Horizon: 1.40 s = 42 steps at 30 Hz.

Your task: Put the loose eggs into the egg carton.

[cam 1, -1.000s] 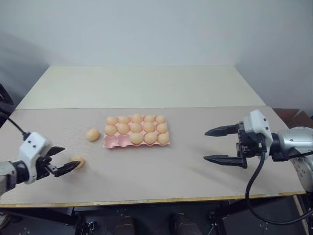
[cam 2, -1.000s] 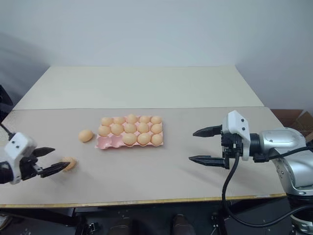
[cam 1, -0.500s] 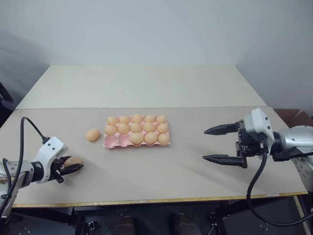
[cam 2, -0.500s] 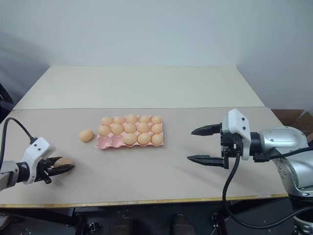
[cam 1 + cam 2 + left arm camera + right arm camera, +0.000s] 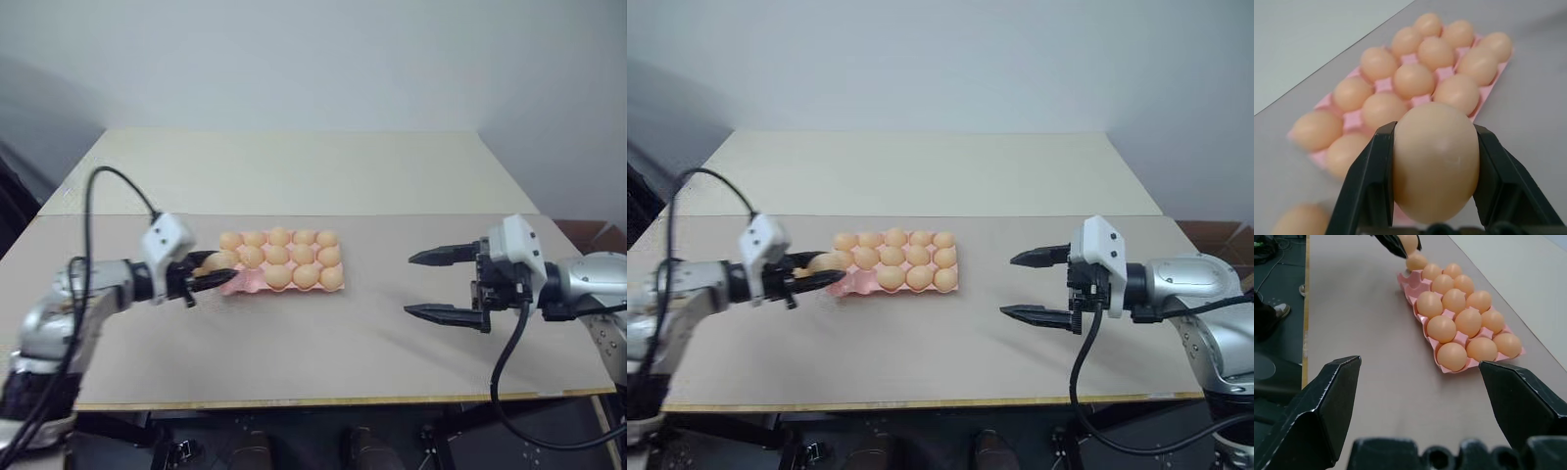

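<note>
Even, soft overhead light; faint shadows; left arm motion-blurred; left wrist view background out of focus.

egg carton [image 5: 238, 284] — pale pink, flat, mid-table, most cups filled | one egg [image 5: 1435, 161] — tan, lifted at the carton's left end | another egg [image 5: 1300, 221] beside it

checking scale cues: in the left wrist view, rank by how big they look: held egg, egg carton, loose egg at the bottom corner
1. egg carton
2. held egg, enlarged by nearness to the camera
3. loose egg, cut off by the frame, so its rank is unsure
</note>
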Available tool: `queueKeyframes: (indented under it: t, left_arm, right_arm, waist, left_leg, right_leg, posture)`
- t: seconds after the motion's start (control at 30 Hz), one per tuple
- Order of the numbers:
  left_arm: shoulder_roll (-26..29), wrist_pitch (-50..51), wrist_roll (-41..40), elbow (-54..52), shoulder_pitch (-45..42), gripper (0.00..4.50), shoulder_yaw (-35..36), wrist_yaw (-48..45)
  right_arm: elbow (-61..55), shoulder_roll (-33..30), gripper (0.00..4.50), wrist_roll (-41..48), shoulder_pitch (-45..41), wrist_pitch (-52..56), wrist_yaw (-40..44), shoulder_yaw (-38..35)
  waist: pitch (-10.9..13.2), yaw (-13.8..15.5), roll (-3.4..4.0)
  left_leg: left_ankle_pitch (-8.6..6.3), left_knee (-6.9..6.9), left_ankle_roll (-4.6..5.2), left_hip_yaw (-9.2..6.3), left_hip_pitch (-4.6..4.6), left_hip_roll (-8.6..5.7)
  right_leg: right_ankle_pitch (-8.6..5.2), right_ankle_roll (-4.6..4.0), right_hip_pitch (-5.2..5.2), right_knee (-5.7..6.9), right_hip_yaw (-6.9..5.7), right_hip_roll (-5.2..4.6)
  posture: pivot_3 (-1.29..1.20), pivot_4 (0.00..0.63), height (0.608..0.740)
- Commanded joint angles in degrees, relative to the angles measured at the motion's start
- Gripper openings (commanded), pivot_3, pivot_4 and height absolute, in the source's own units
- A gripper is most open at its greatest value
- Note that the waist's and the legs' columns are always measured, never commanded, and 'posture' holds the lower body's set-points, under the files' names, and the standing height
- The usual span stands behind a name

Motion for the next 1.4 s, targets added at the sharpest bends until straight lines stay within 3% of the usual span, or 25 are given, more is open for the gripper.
queueKeyframes:
  t: [0.03, 0.13, 0.17, 0.37, 0.4, 0.67, 0.83, 1.0, 1.1, 1.23, 1.4]
  left_arm:
    - [-3.0, -3.7, 3.3, 4.8, -4.6, 1.73, -3.6, 0.9]
    - [-4.7, -5.7, 6.2, 8.8, -7.0, 1.73, -6.5, 0.5]
    - [-5.1, -6.0, 6.6, 9.5, -7.4, 2.44, -6.8, 0.3]
    - [-3.5, -7.2, 6.0, 8.1, -7.1, 4.35, -4.3, -1.1]
    - [-3.0, -7.1, 6.0, 7.7, -6.9, 4.49, -3.7, -1.0]
    - [6.5, -3.7, -2.0, 0.2, 0.8, 4.49, 10.3, -5.8]
    - [11.9, -3.3, -5.3, -4.1, 14.8, 4.49, 27.4, -9.0]
    - [11.4, -1.8, -9.1, -8.6, 28.0, 4.49, 41.2, -12.6]
    - [8.2, -1.3, -10.6, -12.9, 35.8, 4.49, 47.1, -12.8]
    - [5.1, 0.6, -12.0, -17.4, 42.1, 4.49, 50.2, -10.5]
    - [3.9, 1.3, -13.0, -19.3, 42.8, 4.49, 48.9, -7.1]
  right_arm:
    - [-2.2, 0.1, 4.5, 1.1, -0.5, -1.0, -1.3, -1.9]
    - [-3.7, -0.1, 4.5, 1.7, 0.6, -0.5, -2.2, -2.9]
    - [-4.1, -0.2, 4.5, 1.9, 1.1, -0.3, -2.5, -3.4]
    - [-5.5, -0.7, 4.5, 2.8, 2.7, -0.2, -3.7, -4.9]
    - [-5.6, -0.7, 4.5, 2.8, 2.7, -0.1, -3.8, -4.9]
    - [-4.1, -0.5, 4.5, 2.5, 2.2, -1.2, -3.4, -3.9]
    - [-1.9, -0.3, 4.5, 1.9, 1.1, -2.3, -2.0, -2.7]
    - [0.6, -0.2, 4.5, 1.5, -0.1, -3.6, -0.5, -2.2]
    - [1.9, -0.3, 4.5, 1.7, -0.8, -4.0, 0.4, -2.2]
    - [2.3, -0.7, 4.5, 2.0, -0.9, -3.9, 1.6, -2.2]
    - [2.6, -0.7, 4.5, 1.8, -1.7, -3.5, 2.1, -1.8]
  waist:
    - [0.0, -0.2, -0.02]
    - [0.0, -0.5, -0.02]
    - [0.0, -0.5, -0.02]
    - [0.0, -0.5, -0.03]
    - [0.0, -0.5, -0.03]
    - [0.0, -1.4, -0.02]
    - [0.0, -1.9, -0.02]
    - [0.0, -1.4, -0.03]
    - [0.0, -1.2, -0.03]
    - [0.0, -1.0, -0.04]
    - [0.0, -0.7, -0.04]
  left_leg:
    - [0.0, 0.01, 0.0, -0.03, -0.02, -0.01]
    - [0.0, 0.01, 0.01, -0.03, 0.01, -0.07]
    - [0.0, 0.01, 0.01, -0.03, 0.01, -0.08]
    - [0.0, 0.01, 0.01, -0.04, 0.0, -0.12]
    - [0.0, 0.03, 0.01, -0.04, 0.0, -0.12]
    - [0.0, 0.02, 0.02, -0.04, 0.04, -0.11]
    - [0.0, 0.02, 0.01, 0.06, 0.09, -0.09]
    - [0.0, 0.01, 0.01, 0.11, 0.14, -0.07]
    - [-0.01, 0.01, 0.0, 0.14, 0.13, -0.07]
    - [-0.01, 0.01, -0.01, 0.18, 0.13, -0.07]
    - [-0.01, 0.01, -0.02, 0.17, 0.17, -0.07]
  right_leg:
    - [0.01, 0.01, 0.0, 0.0, 0.0, 0.0]
    - [0.03, 0.05, 0.0, 0.01, 0.13, 0.02]
    - [0.03, 0.05, -0.01, 0.0, 0.14, 0.02]
    - [0.06, 0.12, 0.0, 0.0, 0.16, -0.01]
    - [0.06, 0.12, 0.0, 0.0, 0.17, -0.01]
    - [0.06, 0.13, -0.02, 0.03, 0.19, -0.01]
    - [0.03, 0.1, -0.05, 0.0, 0.25, -0.05]
    - [-0.16, -0.22, -0.03, 0.02, 0.23, -0.1]
    - [-0.16, -0.22, -0.05, -0.01, 0.22, -0.13]
    - [-0.16, -0.22, -0.06, -0.02, 0.24, -0.15]
    - [-0.16, -0.22, -0.05, 0.01, 0.23, -0.14]
  posture:
    - [0.0, 0.15, 0.74]
    - [0.0, 0.15, 0.74]
    - [0.0, 0.15, 0.74]
    - [0.0, 0.15, 0.74]
    - [0.0, 0.15, 0.74]
    - [0.0, 0.15, 0.74]
    - [0.0, 0.15, 0.74]
    - [0.0, 0.15, 0.74]
    - [0.0, 0.15, 0.74]
    - [0.0, 0.15, 0.74]
    - [0.0, 0.15, 0.74]
